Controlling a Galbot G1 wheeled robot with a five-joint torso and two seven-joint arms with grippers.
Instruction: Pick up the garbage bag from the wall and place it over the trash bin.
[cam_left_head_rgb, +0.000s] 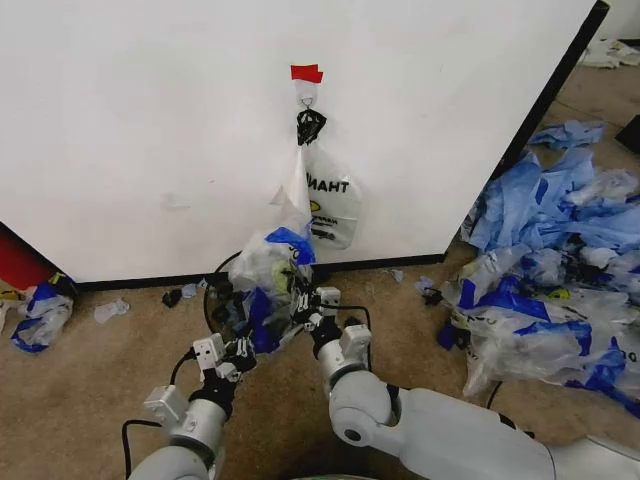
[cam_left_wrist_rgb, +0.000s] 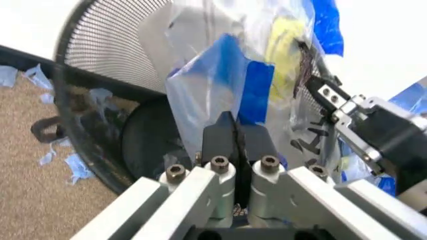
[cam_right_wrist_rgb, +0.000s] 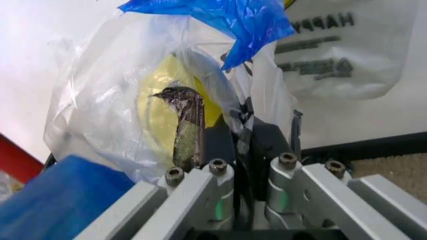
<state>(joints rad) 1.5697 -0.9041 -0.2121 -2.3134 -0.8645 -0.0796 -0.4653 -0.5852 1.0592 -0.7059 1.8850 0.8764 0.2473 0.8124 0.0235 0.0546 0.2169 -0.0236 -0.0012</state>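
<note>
The head camera looks forward and down from above both arms, facing the wall (cam_left_head_rgb: 150, 120) at twelve o'clock. Each wrist camera sits just behind its closed fingers, very close to the garbage bag (cam_left_head_rgb: 268, 268) (cam_left_wrist_rgb: 213, 85) (cam_right_wrist_rgb: 113, 100), which all views share.

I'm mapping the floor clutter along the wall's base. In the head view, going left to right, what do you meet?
Small blue-and-clear bag → the trash bin with the garbage bag held over it by the left gripper and right gripper → heaped blue and clear bags.
</note>
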